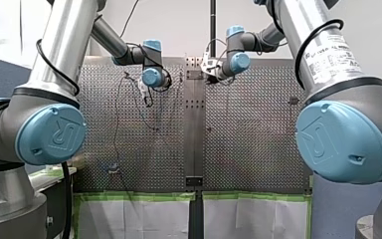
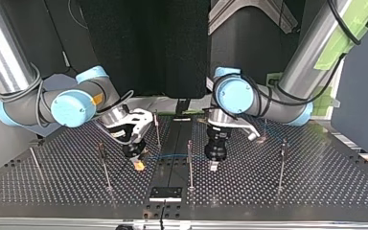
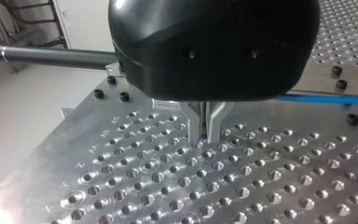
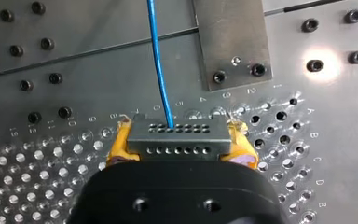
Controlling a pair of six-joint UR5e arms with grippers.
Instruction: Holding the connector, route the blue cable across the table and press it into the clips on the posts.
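In the right wrist view my right gripper [image 4: 179, 145] is shut on a grey connector [image 4: 177, 137] with rows of small holes, yellow pads [image 4: 120, 142] on both its ends. The blue cable [image 4: 161, 70] leaves the connector and runs ahead over the plate. In the top view it [image 2: 172, 156] stretches low between my right gripper [image 2: 138, 163] at the left and my left gripper [image 2: 214, 164] at the right. My left gripper [image 3: 203, 134] points down just above the perforated plate, its metal fingers a narrow gap apart with nothing between them. The blue cable [image 3: 324, 98] passes beside and behind it.
Thin upright posts [image 2: 190, 165] stand on the perforated table [image 2: 316, 187], others at the top view's left [image 2: 105, 167] and right [image 2: 281, 165]. A dark centre strip with a small black block [image 2: 165, 193] runs toward the near edge. A bolted metal bracket [image 4: 230, 42] lies ahead of the connector.
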